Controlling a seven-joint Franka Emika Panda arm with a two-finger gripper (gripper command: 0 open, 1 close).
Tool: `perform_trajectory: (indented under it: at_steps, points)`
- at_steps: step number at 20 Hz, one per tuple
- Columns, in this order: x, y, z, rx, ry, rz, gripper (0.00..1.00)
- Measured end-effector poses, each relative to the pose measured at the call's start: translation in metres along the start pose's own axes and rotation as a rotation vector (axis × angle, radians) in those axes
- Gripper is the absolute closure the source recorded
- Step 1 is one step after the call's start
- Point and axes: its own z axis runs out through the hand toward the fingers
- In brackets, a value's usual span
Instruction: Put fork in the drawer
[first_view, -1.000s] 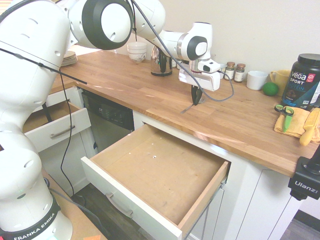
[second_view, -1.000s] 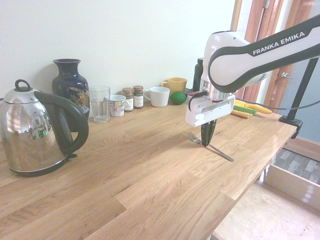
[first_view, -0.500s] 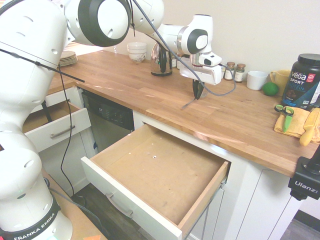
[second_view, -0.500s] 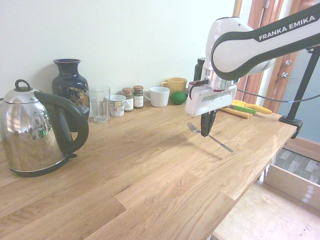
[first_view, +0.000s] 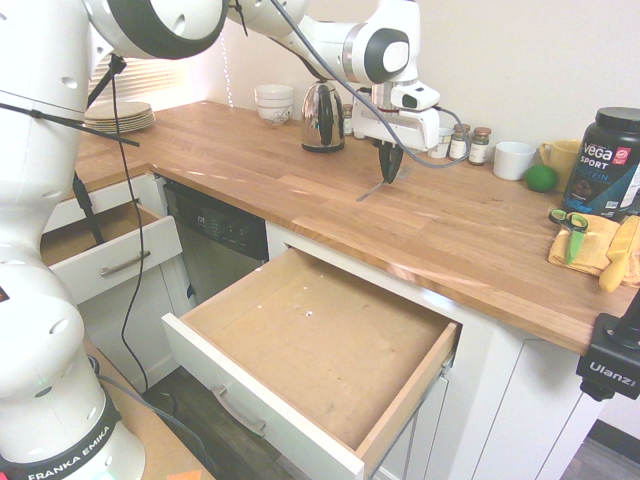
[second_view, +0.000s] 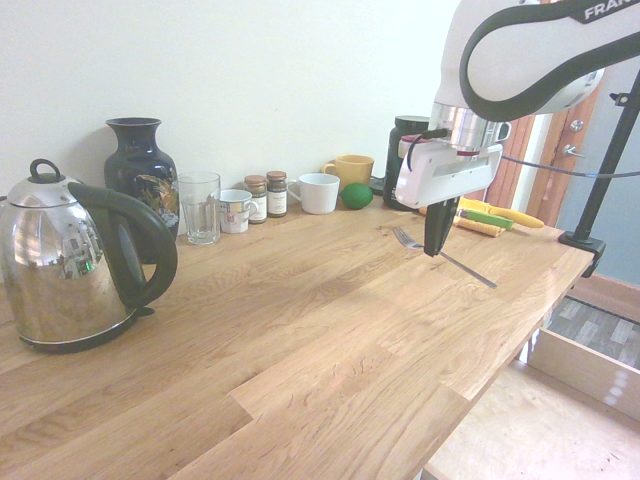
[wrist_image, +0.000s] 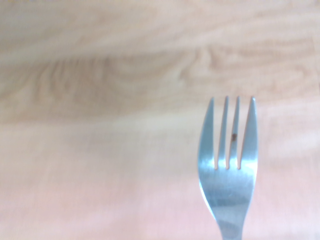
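gripping the fork (second_view: 470, 273), the tool (second_view: 435, 250) has its fingers clamped together on the slim handle, and it's up over the worktop (second_view: 300, 330), tines out to one side and handle end out to the other! the wrist view gives us four tines in close-up, a small dark speck on one of them. and look at the drawer (first_view: 320, 345), the big white-fronted one, standing wide open below the worktop's front edge, pale wooden bottom on show; the fork is outside it, over the wood behind. the smaller drawer (first_view: 115, 258) is open too, nearer the arm's base. over by the wall, what a line-up: dark blue vase (second_view: 142, 180), clear glass (second_view: 201, 210), little metal cup (second_view: 235, 212), two spice jars (second_view: 267, 198), white mug (second_view: 319, 194), green fruit (second_view: 356, 197) and yellow mug (second_view: 352, 172), with the shiny kettle (second_view: 65, 270) in front of the vase!
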Motion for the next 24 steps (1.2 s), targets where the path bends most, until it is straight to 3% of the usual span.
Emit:
perform_trajectory:
  at_steps: [5, 11, 18, 24]
  points:
    - [-0.034, 0.043, -0.005, -0.016, -0.016, -0.009, 1.00]
    - [-0.085, 0.096, 0.019, -0.037, -0.034, -0.021, 1.00]
    - [-0.155, 0.148, 0.075, -0.029, -0.024, -0.039, 1.00]
    - [-0.171, 0.158, 0.118, -0.048, -0.026, -0.026, 1.00]
